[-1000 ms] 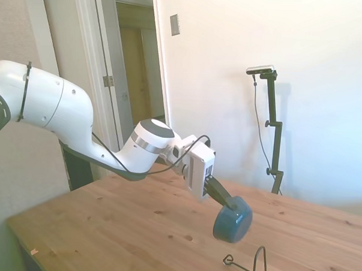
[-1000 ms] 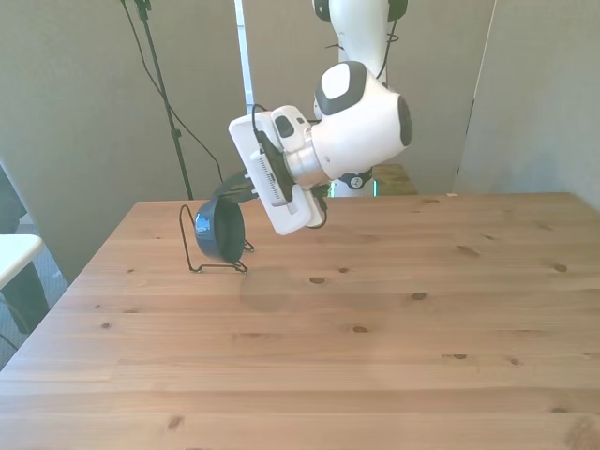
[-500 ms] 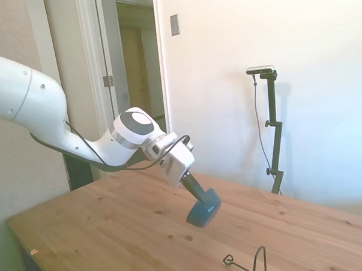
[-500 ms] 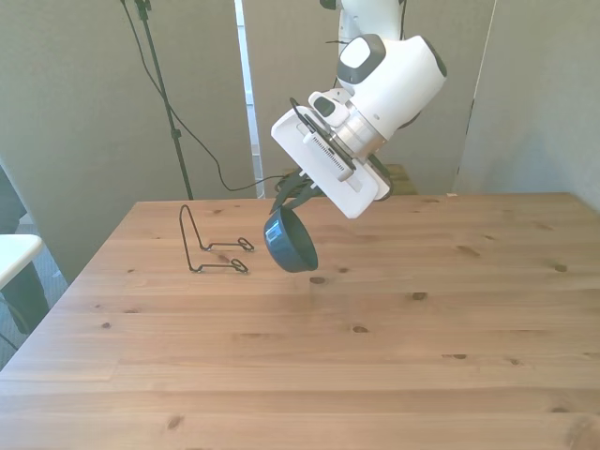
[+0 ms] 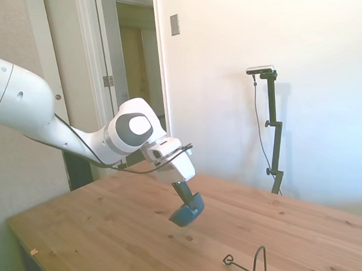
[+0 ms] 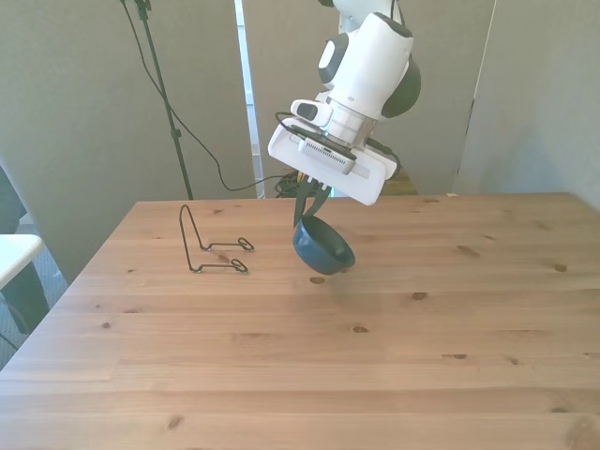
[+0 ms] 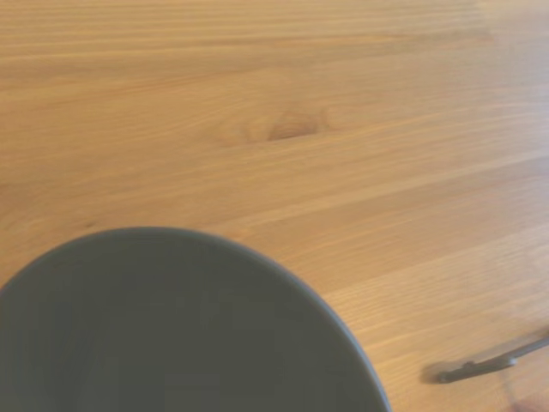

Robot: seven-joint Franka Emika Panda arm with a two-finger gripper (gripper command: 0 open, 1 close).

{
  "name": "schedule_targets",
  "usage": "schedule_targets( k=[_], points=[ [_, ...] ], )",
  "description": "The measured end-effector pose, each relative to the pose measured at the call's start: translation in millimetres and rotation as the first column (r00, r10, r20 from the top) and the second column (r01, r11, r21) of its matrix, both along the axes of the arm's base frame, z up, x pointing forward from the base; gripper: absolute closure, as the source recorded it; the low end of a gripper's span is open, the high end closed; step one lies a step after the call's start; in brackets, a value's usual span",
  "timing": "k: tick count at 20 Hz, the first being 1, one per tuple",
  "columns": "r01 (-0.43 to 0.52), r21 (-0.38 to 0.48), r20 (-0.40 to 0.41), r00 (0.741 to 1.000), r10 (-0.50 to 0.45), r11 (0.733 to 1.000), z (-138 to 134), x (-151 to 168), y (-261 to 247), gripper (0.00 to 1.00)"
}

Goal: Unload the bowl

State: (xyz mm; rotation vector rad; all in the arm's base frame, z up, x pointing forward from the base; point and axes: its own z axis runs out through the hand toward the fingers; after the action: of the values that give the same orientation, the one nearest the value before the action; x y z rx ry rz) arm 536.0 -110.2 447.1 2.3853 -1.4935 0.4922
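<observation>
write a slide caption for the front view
Gripper holds the bowl above the table, clear of the wire rack.

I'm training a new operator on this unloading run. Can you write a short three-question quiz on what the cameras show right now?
1. True or false: the bowl is resting in the wire rack.
2. Multiple choice: In the front view, where is the rack relative to the bowl? A) toward the front view's left B) toward the front view's right C) directly under it
3. Short answer: What holds the bowl, and is the bowl touching the table?

Key
1. False. The bowl hangs clear of the rack, which stands empty.
2. A.
3. The pincer is shut on the bowl's rim; the bowl appears to hang tilted just above the wood, not touching.
</observation>
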Motion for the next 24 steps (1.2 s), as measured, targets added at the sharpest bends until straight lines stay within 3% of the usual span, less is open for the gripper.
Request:
schedule_targets(
  k=[4, 9, 16, 19, 24],
  points=[
    [-0.041, 0.09, -0.01, 0.999, 0.042, 0.995, -10, 7, 0, 1.0],
    [-0.102, 0.172, 0.06, 0.994, 0.093, 0.98, -12, 21, -3, 1.0],
    [-0.228, 0.245, 0.043, 0.974, 0.224, 0.942, -21, 24, 19, 1.0],
    [-0.281, 0.308, 0.025, 0.958, 0.287, 0.909, -32, 25, 25, 1.0],
    [-0.307, 0.355, -0.035, 0.939, 0.341, 0.883, -53, 36, 28, 1.0]
  ],
)
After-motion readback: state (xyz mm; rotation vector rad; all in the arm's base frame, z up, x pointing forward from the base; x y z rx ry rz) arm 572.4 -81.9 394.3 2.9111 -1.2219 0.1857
